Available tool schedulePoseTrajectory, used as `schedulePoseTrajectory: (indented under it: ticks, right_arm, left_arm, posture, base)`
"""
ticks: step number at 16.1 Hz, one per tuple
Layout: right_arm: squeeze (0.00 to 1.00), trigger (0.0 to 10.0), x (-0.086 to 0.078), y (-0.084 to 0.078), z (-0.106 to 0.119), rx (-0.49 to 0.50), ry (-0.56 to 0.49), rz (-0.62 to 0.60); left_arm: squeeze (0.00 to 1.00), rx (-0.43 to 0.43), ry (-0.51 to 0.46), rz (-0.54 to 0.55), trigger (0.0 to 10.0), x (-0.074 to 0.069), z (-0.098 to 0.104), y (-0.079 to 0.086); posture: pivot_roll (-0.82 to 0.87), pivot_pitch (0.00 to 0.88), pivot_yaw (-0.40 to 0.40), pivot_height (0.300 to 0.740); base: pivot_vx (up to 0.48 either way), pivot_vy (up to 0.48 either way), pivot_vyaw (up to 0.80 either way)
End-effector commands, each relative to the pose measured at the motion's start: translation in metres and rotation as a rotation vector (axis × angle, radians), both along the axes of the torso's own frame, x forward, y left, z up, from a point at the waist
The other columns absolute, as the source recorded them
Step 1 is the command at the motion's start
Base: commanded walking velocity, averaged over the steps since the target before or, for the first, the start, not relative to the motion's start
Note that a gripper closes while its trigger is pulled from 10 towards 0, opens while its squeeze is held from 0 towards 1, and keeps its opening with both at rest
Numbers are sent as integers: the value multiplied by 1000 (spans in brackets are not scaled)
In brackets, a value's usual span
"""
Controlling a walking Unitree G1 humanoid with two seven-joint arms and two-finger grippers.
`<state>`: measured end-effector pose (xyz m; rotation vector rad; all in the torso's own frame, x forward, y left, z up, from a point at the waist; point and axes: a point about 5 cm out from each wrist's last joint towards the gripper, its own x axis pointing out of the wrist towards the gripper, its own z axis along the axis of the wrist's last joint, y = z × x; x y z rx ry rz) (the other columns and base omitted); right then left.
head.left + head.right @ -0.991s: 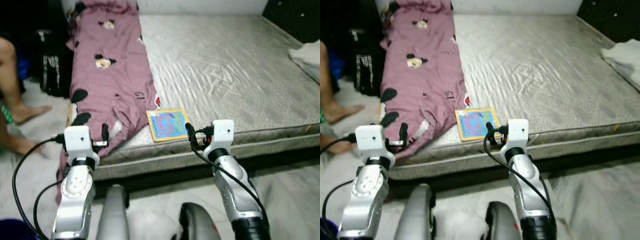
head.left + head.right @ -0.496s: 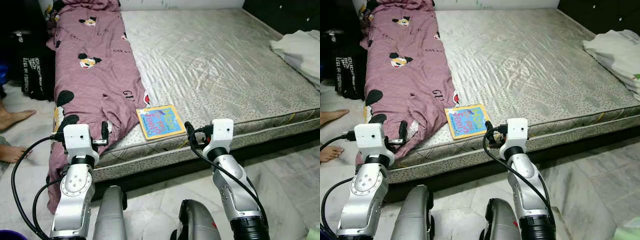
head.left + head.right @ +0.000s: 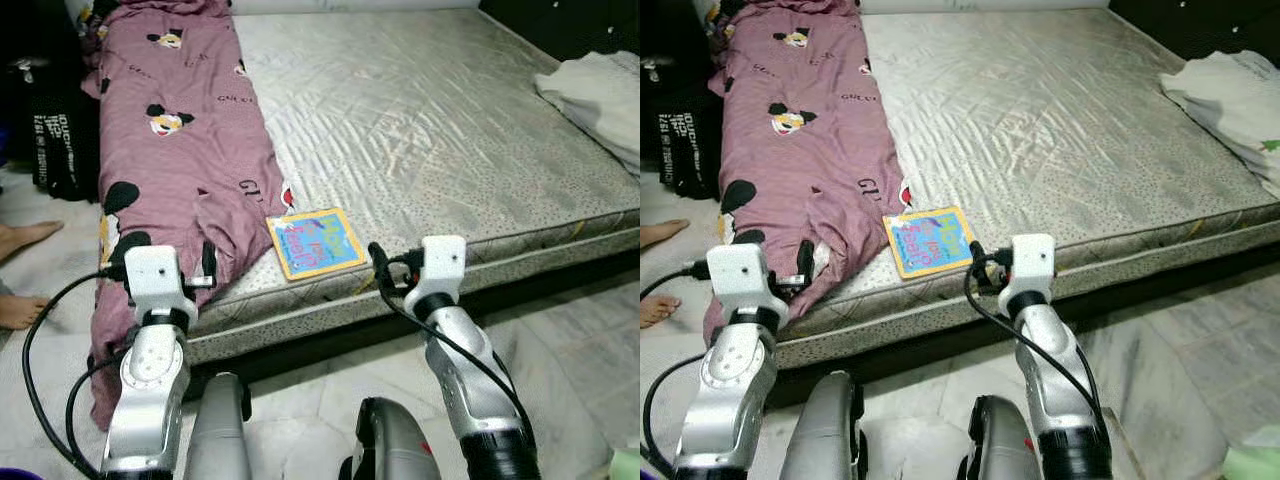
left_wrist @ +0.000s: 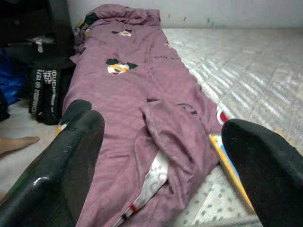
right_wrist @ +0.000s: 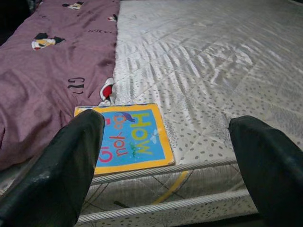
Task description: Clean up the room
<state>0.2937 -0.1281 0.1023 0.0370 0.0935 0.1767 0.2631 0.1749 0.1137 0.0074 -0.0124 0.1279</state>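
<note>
The right tool hangs low before the edge of the grey quilted mattress, its two black fingers spread wide and holding nothing. Just ahead of it, slightly toward the robot's left, the flat blue picture book with a yellow border lies near the mattress edge. The left tool is also wide open and empty, and directly ahead of it the purple cartoon-print blanket covers the mattress and hangs over the edge. A folded white cloth lies far off beyond the right tool. A black bag stands on the floor beyond the left tool, near a person's bare foot.
</note>
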Motion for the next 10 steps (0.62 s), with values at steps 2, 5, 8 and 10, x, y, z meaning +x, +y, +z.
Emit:
schedulePoseTrajectory:
  ticks: [2,5,8,10]
  right_arm:
    - [0,10000,2,0,2,-17,-11,13]
    - [0,10000,2,0,1,-15,-11,14]
    - [0,10000,2,2,2,-27,-25,35]
    - [0,10000,2,2,1,-24,-21,34]
  left_arm:
    - [0,-25,6,-2,10000,2,0,-3]
    - [0,-24,9,-9,10000,2,-1,-4]
    - [0,-27,8,-14,10000,3,-1,-5]
    - [0,-25,5,-19,10000,3,0,-6]
  posture:
    - [34,101,-68,626]
    - [36,99,-68,626]
    - [37,92,-66,626]
    - [38,89,-68,626]
  base:
    - [163,0,0]
    - [0,0,0]
    - [0,0,0]
    - [0,0,200]
